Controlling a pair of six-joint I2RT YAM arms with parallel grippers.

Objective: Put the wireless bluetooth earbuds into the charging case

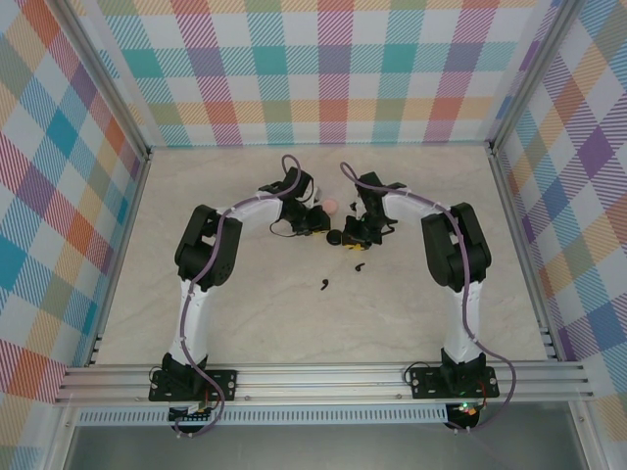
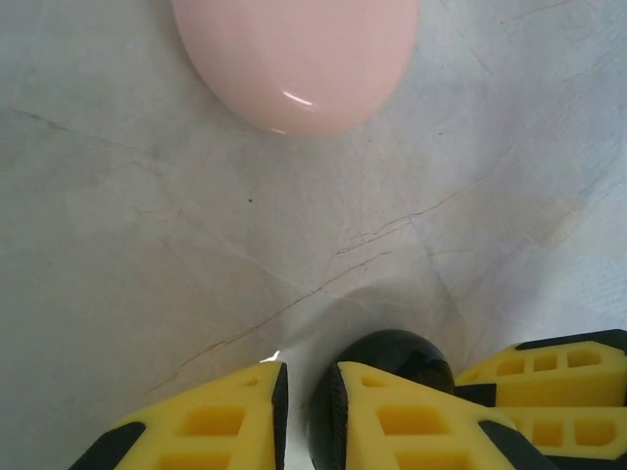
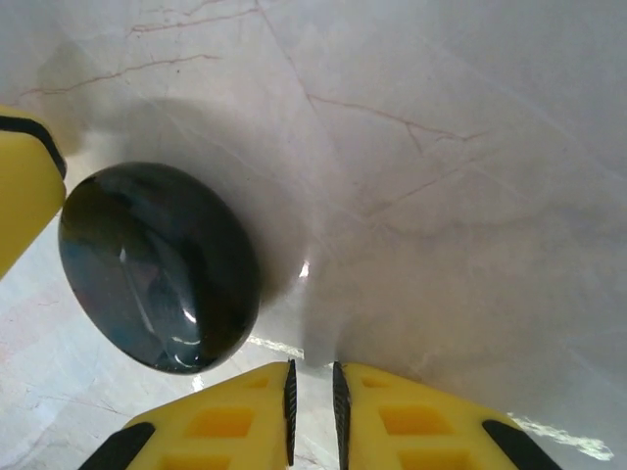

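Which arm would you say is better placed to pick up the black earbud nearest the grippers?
Right, probably: that black earbud lies just nearer the bases than the right gripper, while the left gripper sits farther off by the pink case. The right must open first.

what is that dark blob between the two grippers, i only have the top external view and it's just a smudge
Observer: The right wrist view shows a glossy black case, oval, with no lid open, lying on the table.
Operator: is the right gripper on it
Observer: No. The right gripper is shut on nothing, and the black case lies beside it, not between its jaws.
Operator: and the left one
Observer: The left wrist view shows the left gripper shut and empty too, with the black case just past its tip.
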